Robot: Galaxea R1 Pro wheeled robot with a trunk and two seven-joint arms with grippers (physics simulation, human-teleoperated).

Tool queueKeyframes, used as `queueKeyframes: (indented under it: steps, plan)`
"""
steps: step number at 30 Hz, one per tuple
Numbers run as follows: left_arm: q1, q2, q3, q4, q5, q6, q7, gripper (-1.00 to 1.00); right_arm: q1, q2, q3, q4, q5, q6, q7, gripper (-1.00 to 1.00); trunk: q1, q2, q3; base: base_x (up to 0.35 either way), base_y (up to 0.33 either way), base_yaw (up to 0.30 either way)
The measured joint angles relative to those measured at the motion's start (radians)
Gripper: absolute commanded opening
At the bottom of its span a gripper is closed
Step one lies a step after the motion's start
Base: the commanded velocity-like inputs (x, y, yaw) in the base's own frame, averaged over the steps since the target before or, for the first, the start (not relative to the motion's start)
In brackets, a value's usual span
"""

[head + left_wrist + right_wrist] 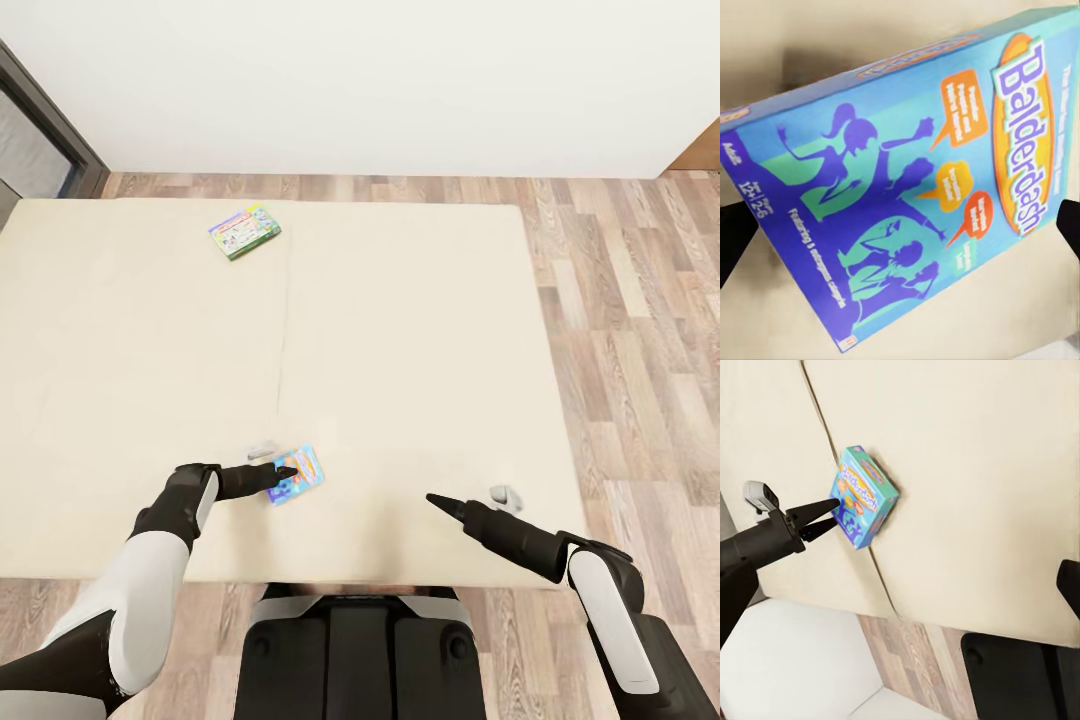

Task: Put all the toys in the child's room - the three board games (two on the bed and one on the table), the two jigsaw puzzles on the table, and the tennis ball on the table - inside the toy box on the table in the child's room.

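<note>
1. My left claw [285, 474] reaches over the near edge of the bed [420, 330], its tips at the blue game [297, 476]. From my right wrist the two fingers [821, 510] stand a narrow way apart, their points at the box's edge; I cannot tell whether they touch it.
2. From my left wrist the blue game [907, 187] lies close under me, its lid reading "Balderdash", a dark finger [735, 240] at either side of it.
3. My right claw [432, 499] hangs over the bed's near right part, well apart from the game, holding nothing; its fingers look drawn to a point, but I cannot tell for sure.
4. The blue game sits just right of the seam between the two mattresses.
5. Farther off, near the bed's far edge, lies the second game [244, 231], green-edged.
6. Beyond the bed come plank floor [640, 300] and a white wall [400, 80].
</note>
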Motion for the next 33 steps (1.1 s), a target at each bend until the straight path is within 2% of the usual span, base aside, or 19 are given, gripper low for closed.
queueKeyframes:
  steps: [21, 33]
  plan:
    - [0.000, -0.001, 0.000, 0.000, 0.000, 0.000, 0.000, 1.00, 0.000, 0.000, 0.000, 0.000, 0.000, 0.000, 0.000, 1.00, 0.000, 0.000, 0.000, 0.000, -0.285, 0.000]
    - [0.000, -0.001, 0.000, -0.002, 0.001, 0.001, 0.000, 1.00, 0.000, 0.000, 0.000, 0.000, 0.000, 0.000, 0.000, 1.00, 0.000, 0.000, 0.000, 0.000, -0.047, 0.000]
